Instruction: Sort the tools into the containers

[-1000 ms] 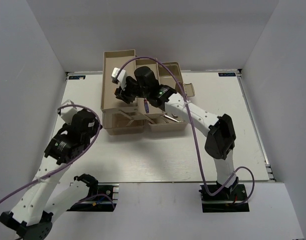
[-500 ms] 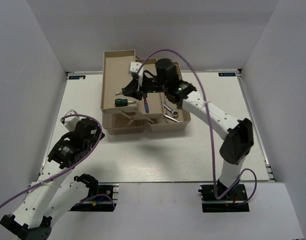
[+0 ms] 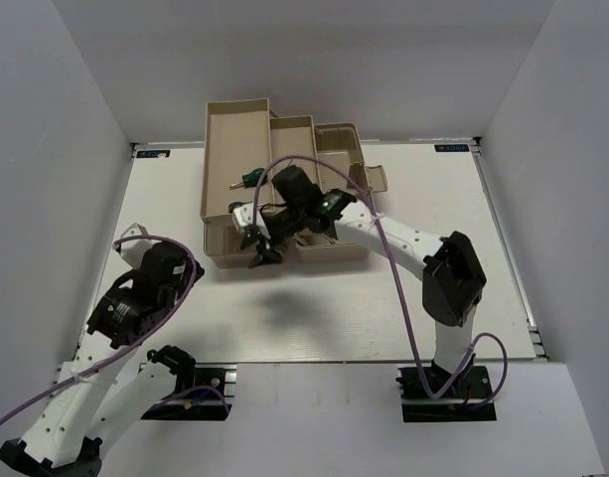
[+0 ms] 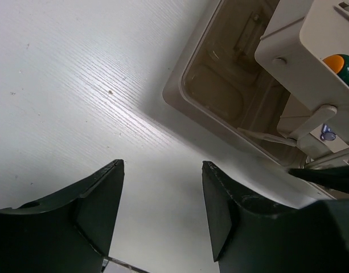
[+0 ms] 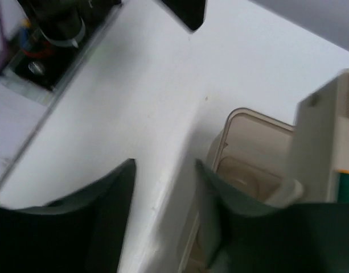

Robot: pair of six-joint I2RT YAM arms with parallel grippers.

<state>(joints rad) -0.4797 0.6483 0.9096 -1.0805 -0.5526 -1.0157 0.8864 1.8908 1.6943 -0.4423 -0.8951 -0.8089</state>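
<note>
The left gripper [image 4: 161, 165] hung well above the table [image 3: 314, 318] beside the toolbox [image 3: 344, 250], fingers spread and empty, probably parked clear of the work. Further in, the right gripper [image 3: 261, 250] hovered at the box's front edge, fingers apart, holding nothing. Two green screwdrivers [image 3: 248, 179] lay in the far-left tray [image 3: 208, 159].

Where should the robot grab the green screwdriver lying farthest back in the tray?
Best by its fat handle, straight down from above, squeezing across it. The green screwdriver lies flat on the tray floor, and the walls would likely block a sideways reach.
</note>
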